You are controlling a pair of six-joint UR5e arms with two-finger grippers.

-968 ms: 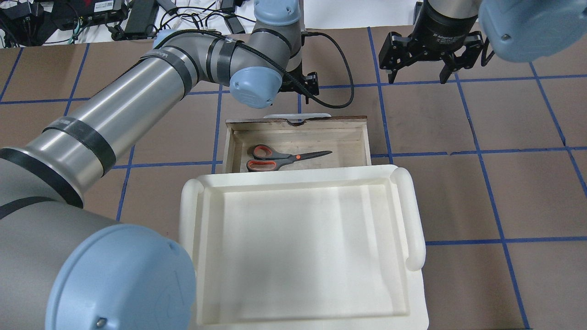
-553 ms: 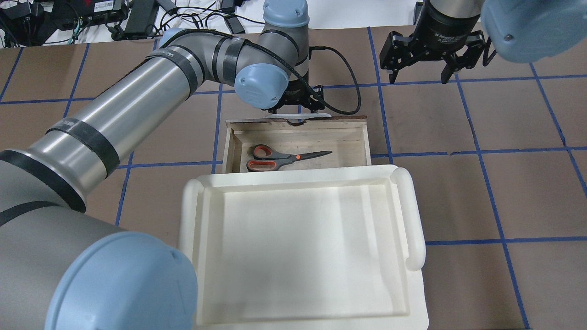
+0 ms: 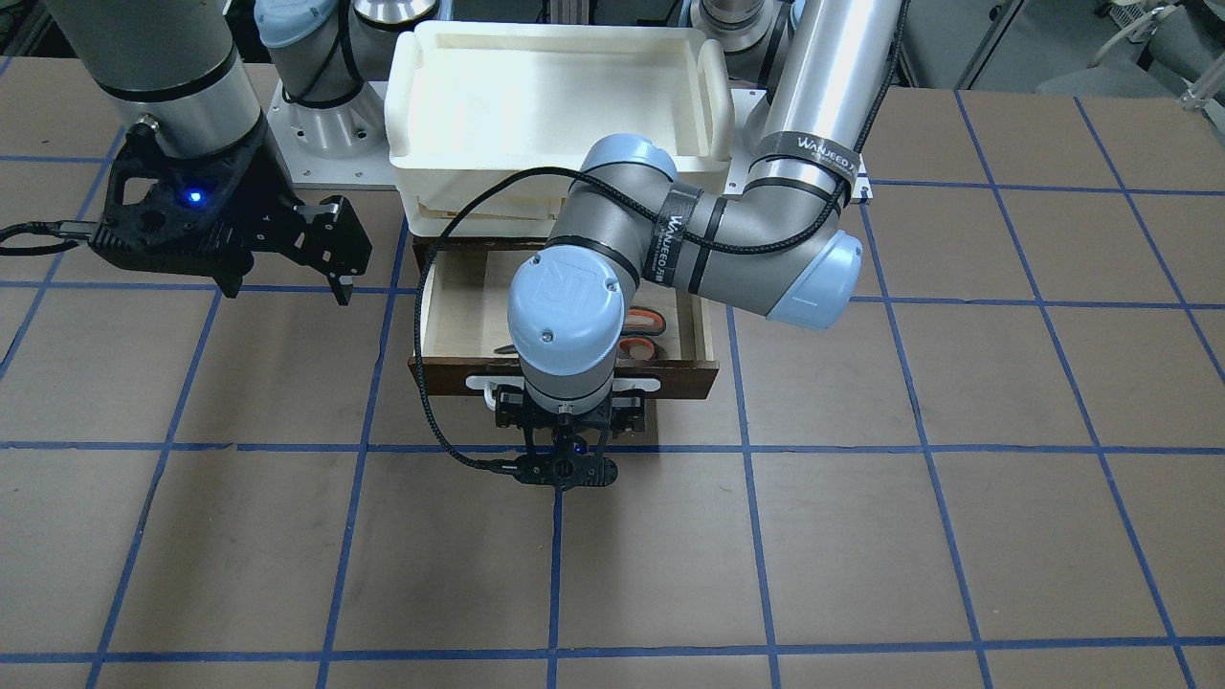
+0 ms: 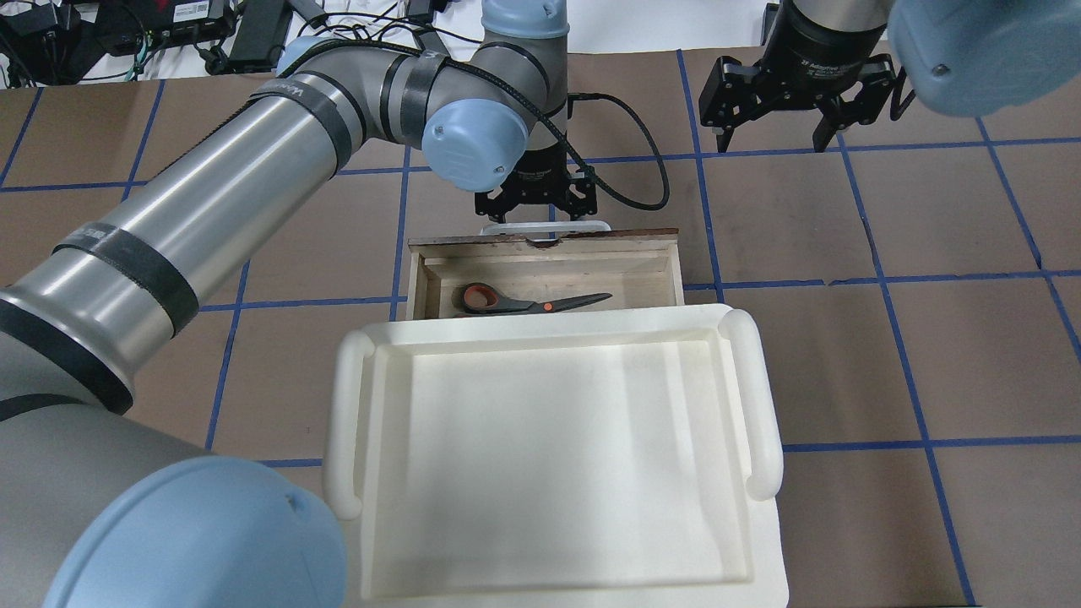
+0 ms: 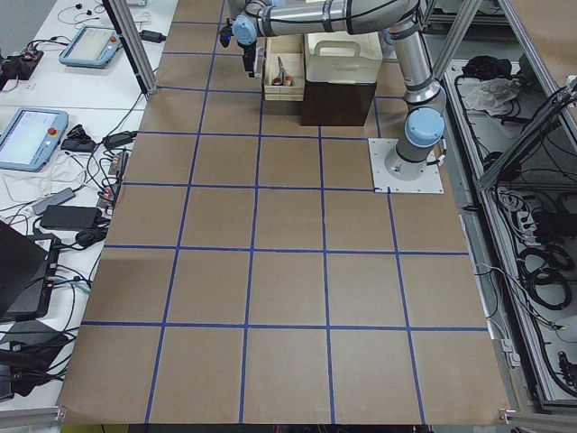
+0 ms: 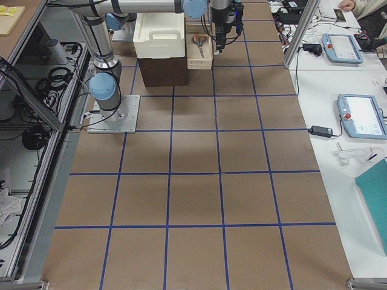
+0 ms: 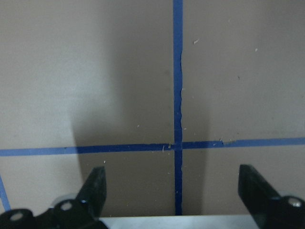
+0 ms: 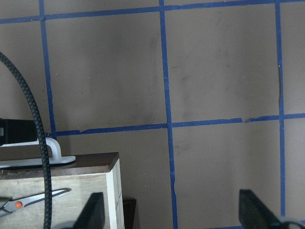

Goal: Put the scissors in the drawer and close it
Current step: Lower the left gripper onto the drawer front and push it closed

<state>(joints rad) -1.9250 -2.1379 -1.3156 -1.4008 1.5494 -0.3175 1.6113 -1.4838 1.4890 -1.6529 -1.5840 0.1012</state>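
The scissors (image 4: 524, 300) lie flat inside the open drawer (image 4: 642, 253), their handles partly under the white tray's edge. They also show in the front view (image 3: 643, 335) and the right wrist view (image 8: 33, 198). My left gripper (image 4: 534, 203) is open and points down right against the drawer's white bar handle (image 4: 545, 226). The left wrist view shows its fingers (image 7: 97, 188) wide apart with the handle's edge (image 7: 176, 222) between them. My right gripper (image 4: 770, 139) is open and empty, raised over the table to the drawer's far right.
A large white plastic tray (image 4: 764, 405) sits on top of the cabinet above the drawer. The left arm's black cable (image 4: 638, 169) loops beside the drawer front. The brown table with blue tape lines (image 3: 746, 536) stretches beyond the drawer.
My left gripper has come in against the drawer's handle. The drawer has slid a little way in, so the scissors' handles are now partly under the tray. The right gripper has barely moved.
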